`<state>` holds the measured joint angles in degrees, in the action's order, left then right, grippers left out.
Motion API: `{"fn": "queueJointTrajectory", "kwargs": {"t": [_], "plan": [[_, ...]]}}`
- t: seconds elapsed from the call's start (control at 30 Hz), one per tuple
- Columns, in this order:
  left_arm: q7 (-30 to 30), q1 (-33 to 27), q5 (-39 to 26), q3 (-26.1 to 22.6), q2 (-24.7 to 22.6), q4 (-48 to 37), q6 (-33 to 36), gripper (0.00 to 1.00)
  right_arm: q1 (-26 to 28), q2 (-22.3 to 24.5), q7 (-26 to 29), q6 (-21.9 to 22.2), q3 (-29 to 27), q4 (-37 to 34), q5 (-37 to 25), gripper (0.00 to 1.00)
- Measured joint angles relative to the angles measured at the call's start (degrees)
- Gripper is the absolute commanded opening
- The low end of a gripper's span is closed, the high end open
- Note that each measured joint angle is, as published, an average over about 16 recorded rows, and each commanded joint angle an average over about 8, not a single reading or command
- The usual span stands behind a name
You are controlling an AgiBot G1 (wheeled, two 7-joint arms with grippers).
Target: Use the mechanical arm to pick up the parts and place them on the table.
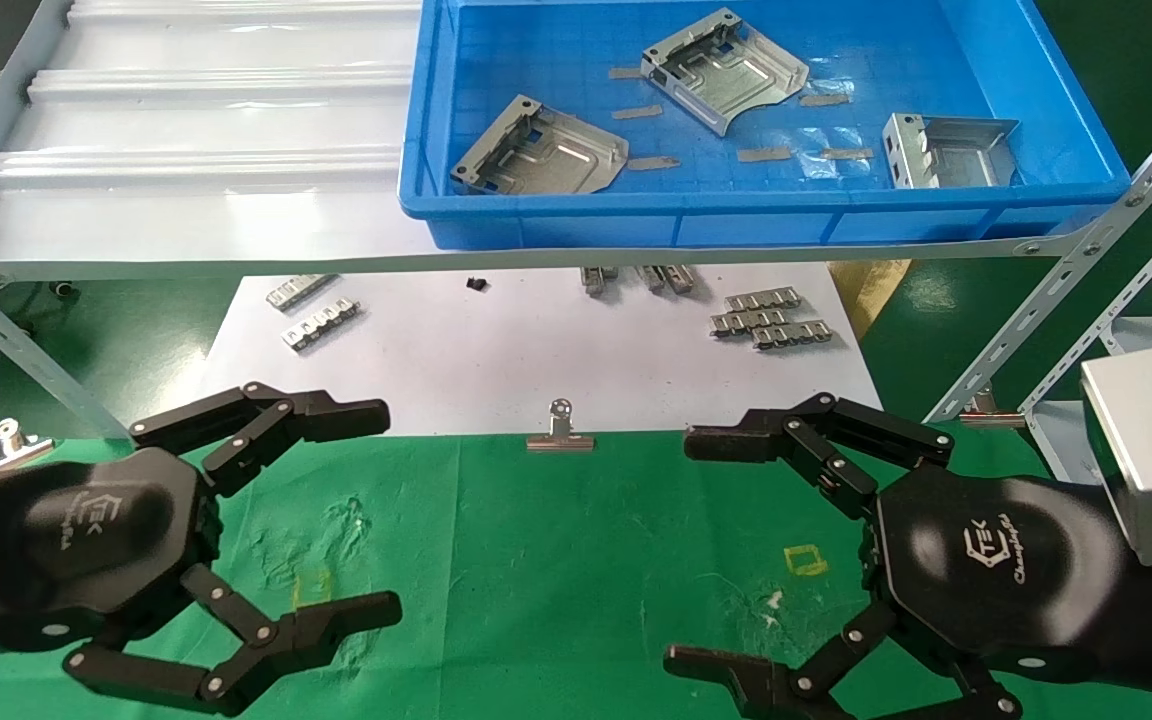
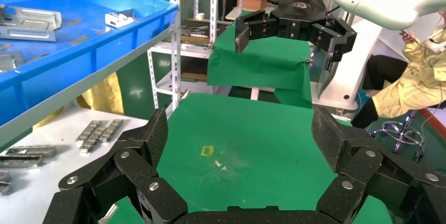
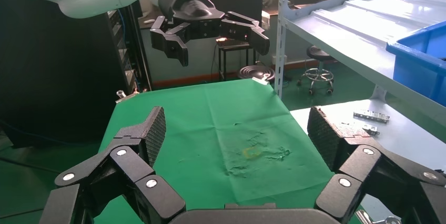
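Three silver-grey parts lie in the blue tray (image 1: 766, 200) on the raised shelf: one at the left (image 1: 541, 150), one at the back (image 1: 726, 70), one at the right (image 1: 951, 150). All three of them show in the left wrist view (image 2: 29, 21). My left gripper (image 1: 391, 510) and right gripper (image 1: 681, 550) hover over the green table (image 1: 556, 560), facing each other. Both are open and empty. The left wrist view shows the left gripper (image 2: 242, 134) open above the cloth, and the right wrist view shows the same for the right gripper (image 3: 236, 129).
A white sheet (image 1: 536, 350) lies under the shelf with small ribbed strips (image 1: 766, 318) on it. A silver binder clip (image 1: 560, 432) sits at its front edge. Slanted shelf braces (image 1: 1086, 300) stand at the right. A yellow square outline (image 1: 804, 560) marks the cloth.
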<state>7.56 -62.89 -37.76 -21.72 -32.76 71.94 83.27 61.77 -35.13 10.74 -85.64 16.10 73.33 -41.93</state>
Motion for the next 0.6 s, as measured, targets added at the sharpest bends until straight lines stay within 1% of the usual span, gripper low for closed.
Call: {"fn": "queueJointTrajectory", "kwargs": {"t": [0.03, 0.07, 0.1, 0.6], "plan": [[0.0, 0.0, 0.0, 0.0, 0.0, 0.0, 0.0, 0.09, 0.0, 0.0, 0.0, 0.0, 0.0, 0.0, 0.0, 1.0], [0.0, 0.0, 0.0, 0.0, 0.0, 0.0, 0.0, 0.01, 0.0, 0.0, 0.0, 0.0, 0.0, 0.0, 0.0, 1.0], [0.0, 0.0, 0.0, 0.0, 0.0, 0.0, 0.0, 0.0, 0.0, 0.0, 0.0, 0.0, 0.0, 0.0, 0.0, 1.0], [0.0, 0.0, 0.0, 0.0, 0.0, 0.0, 0.0, 0.0, 0.0, 0.0, 0.0, 0.0, 0.0, 0.0, 0.0, 1.0]]}}
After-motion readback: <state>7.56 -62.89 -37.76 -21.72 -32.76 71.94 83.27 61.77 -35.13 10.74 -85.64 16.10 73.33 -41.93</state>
